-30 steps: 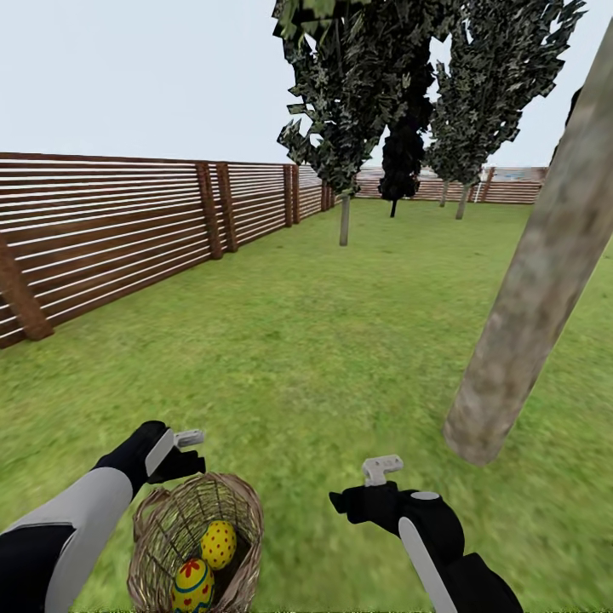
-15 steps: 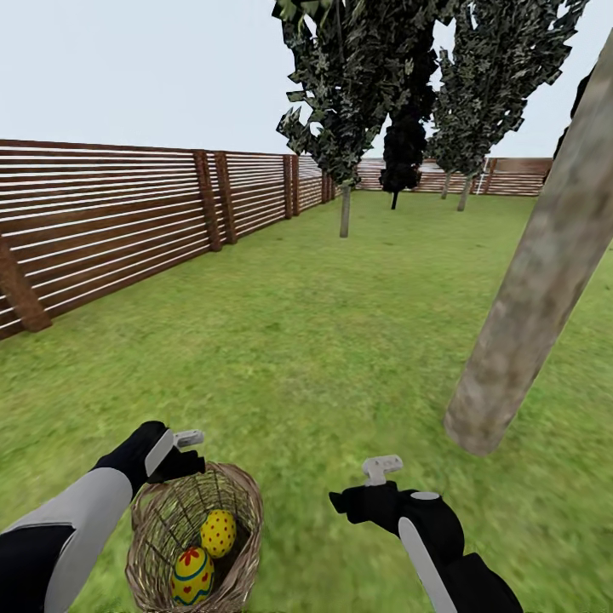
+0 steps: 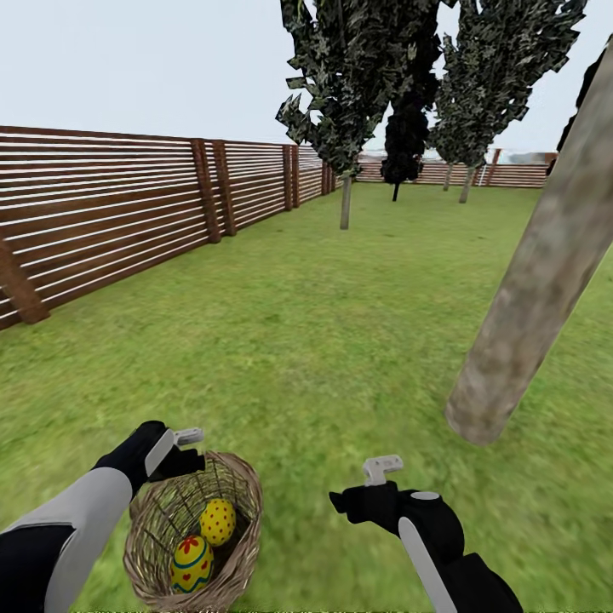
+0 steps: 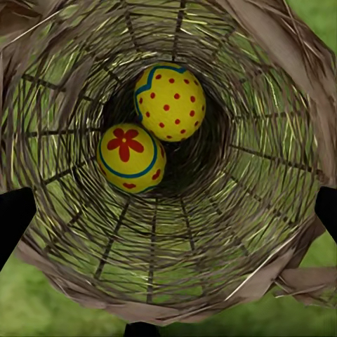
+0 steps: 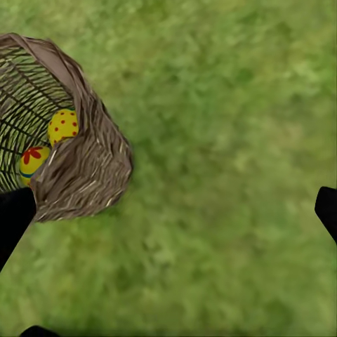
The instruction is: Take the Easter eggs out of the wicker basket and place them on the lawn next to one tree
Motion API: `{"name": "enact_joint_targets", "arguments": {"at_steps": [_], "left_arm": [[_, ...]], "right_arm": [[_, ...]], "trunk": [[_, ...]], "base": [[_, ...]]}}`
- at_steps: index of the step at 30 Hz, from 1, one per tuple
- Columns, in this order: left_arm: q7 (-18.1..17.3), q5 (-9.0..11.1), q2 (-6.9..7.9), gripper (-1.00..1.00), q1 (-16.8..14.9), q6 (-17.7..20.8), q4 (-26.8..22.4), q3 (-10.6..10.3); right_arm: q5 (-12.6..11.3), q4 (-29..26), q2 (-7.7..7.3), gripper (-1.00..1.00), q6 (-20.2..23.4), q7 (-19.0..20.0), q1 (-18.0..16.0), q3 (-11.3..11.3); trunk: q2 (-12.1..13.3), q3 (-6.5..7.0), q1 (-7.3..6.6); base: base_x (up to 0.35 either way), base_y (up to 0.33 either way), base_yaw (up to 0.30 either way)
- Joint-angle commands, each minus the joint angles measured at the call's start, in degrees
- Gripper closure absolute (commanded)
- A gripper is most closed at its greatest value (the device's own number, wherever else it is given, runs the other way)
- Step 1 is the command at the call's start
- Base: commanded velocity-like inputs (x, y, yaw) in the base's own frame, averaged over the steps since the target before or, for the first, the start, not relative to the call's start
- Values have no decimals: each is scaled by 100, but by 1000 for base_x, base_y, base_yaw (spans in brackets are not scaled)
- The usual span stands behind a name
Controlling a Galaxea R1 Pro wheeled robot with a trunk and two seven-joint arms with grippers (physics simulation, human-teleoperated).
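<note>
Left gripper [image 3: 183,451] open, empty, above the wicker basket [image 3: 243,498]; two Easter eggs [image 4: 151,130] visible inside. Right gripper [image 3: 375,478] open, empty. Take the eggs out of the basket, set them down beside the tree [image 3: 528,298].

No text, label, brand, number or sign can be read anywhere. The two Easter eggs [image 4: 151,130] in the wicker basket [image 3: 238,485] carry only painted red dots, a red flower, red hearts and blue-green bands.
</note>
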Motion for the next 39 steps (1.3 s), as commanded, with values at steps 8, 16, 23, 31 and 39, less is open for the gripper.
{"name": "enact_joint_targets", "arguments": {"at_steps": [8, 16, 23, 31, 39], "left_arm": [[32, 67, 7, -100, -2, -40, -9, -2], [35, 41, 8, -100, -2, -308, -10, -2], [34, 35, 8, -100, -2, -455, -9, -1], [45, 29, 8, -100, -10, -379, -9, -18], [41, 35, 8, -100, -10, -373, -9, -27]], "right_arm": [[-46, -7, 1, -100, 22, -39, -4, 1], [-48, -4, 1, -100, 19, -37, -4, -6], [-46, 1, 1, -100, 14, -34, -4, -2], [-50, -23, 1, -100, 24, -31, -4, -4], [-45, -29, 0, -100, 30, -33, -12, -19]], "trunk": [[-325, -224, 176], [-646, -441, 351], [-927, -631, 505], [-1247, -849, 681], [-1488, -1023, 813]], "base": [[0, 0, 0], [0, 0, 0], [0, 0, 0], [0, 0, 0], [0, 0, 0]]}}
